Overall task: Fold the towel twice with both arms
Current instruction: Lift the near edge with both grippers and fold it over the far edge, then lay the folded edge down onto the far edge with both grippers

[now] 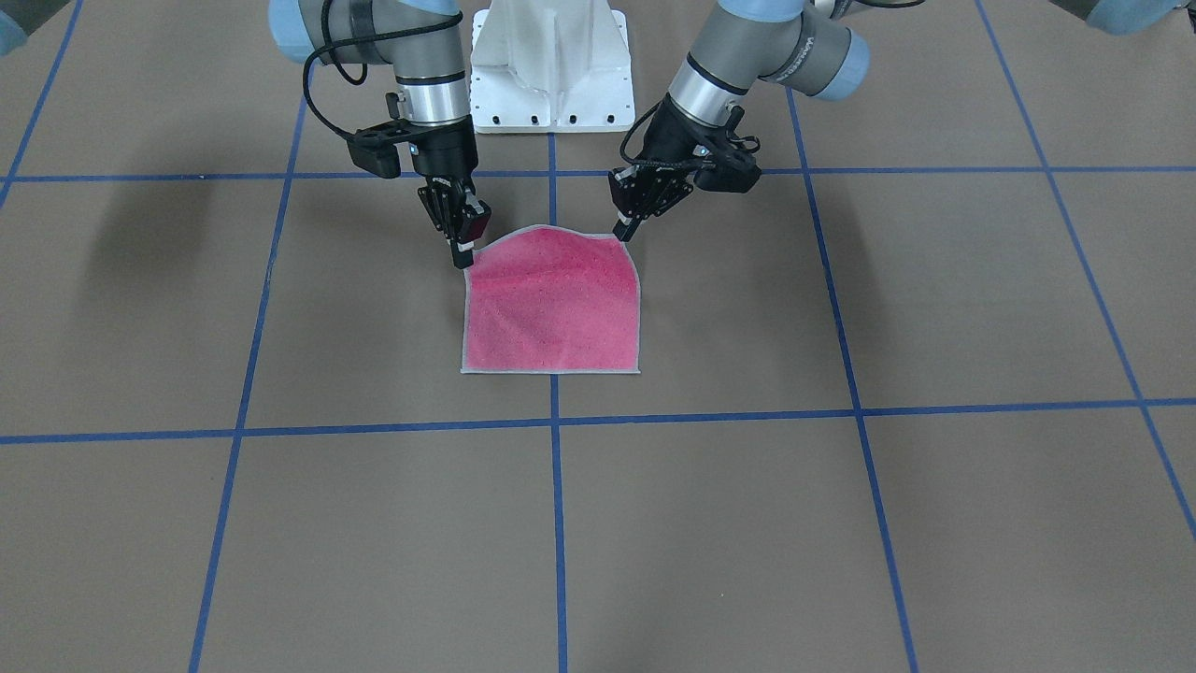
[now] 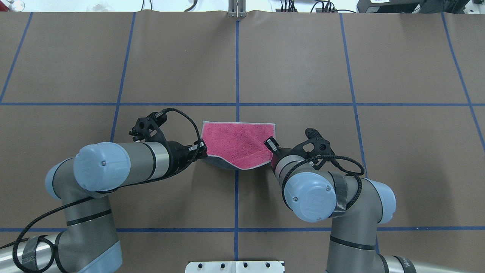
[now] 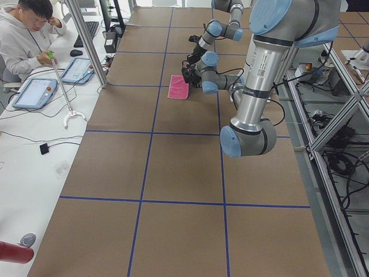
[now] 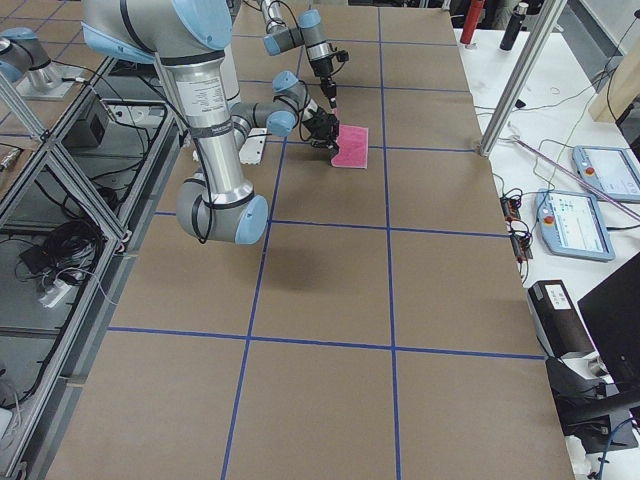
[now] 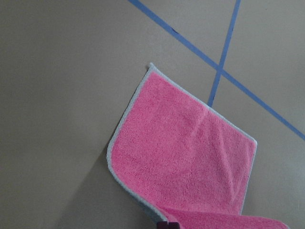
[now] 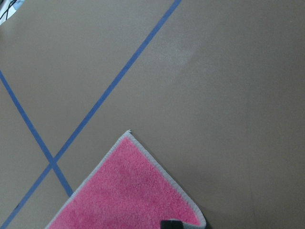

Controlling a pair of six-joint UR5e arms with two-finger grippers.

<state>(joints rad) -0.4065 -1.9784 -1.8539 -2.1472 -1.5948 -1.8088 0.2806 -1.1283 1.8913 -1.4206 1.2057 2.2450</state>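
The left gripper [image 2: 202,148] was clenched on one near corner of the pink towel [image 2: 237,140]. The towel lay mid-table [image 2: 303,76] with its robot-side edge lifted and its far edge flat. The right gripper [image 2: 272,147] pinched the other near corner, so the held edge ran crosswise between two equally close arms. The far edge lay straight ahead of both, and only blue tape lines [image 2: 237,57] were around it.

Hidden under the towel [image 2: 237,142]: most of its grey face. Cut off at the towel's held corners in both wrist views: all but slivers of fingertips [image 5: 167,224]. Too small in side views: jaw gaps.
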